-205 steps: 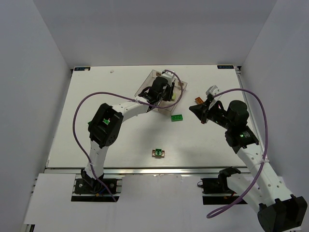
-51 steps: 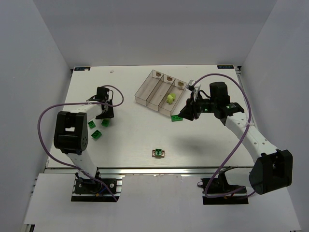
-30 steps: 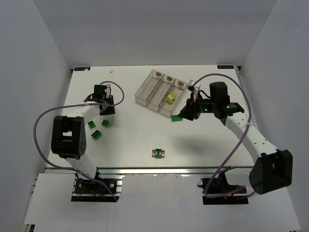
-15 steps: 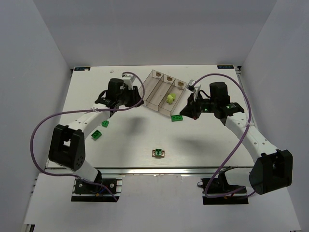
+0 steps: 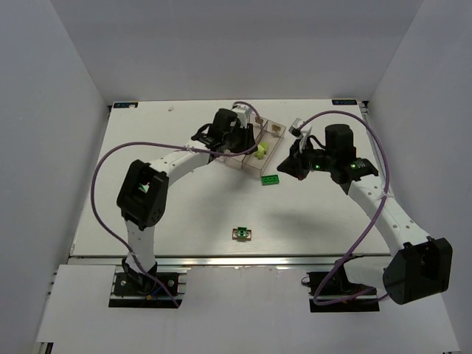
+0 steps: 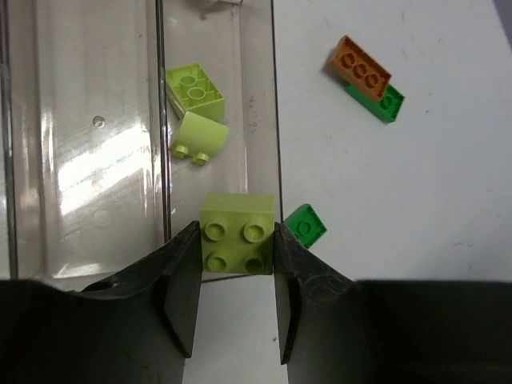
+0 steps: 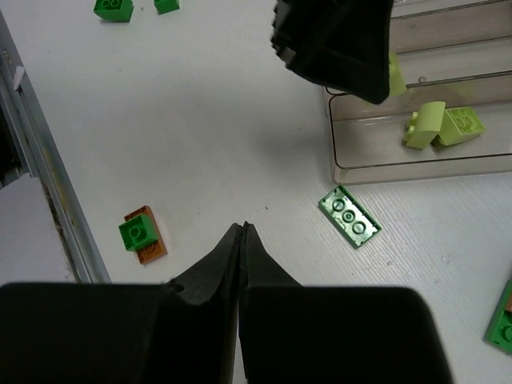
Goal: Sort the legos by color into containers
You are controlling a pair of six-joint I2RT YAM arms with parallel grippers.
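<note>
1. Left tool (image 6: 237, 240) pinches a pale brick (image 6: 237, 258) over the near end of the bin (image 6: 256, 120) holding two matching bricks (image 6: 194, 88).
2. The step looks like the drop: spread the fingers, clear of the wall.
3. Right tool (image 7: 242, 230), pressed together and empty, hangs near a green flat brick (image 7: 349, 217).

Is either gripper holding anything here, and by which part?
The left gripper clamps a pale yellow-green four-stud plastic brick by two opposite side walls, studs facing its camera. The right gripper is shut on nothing.
</note>
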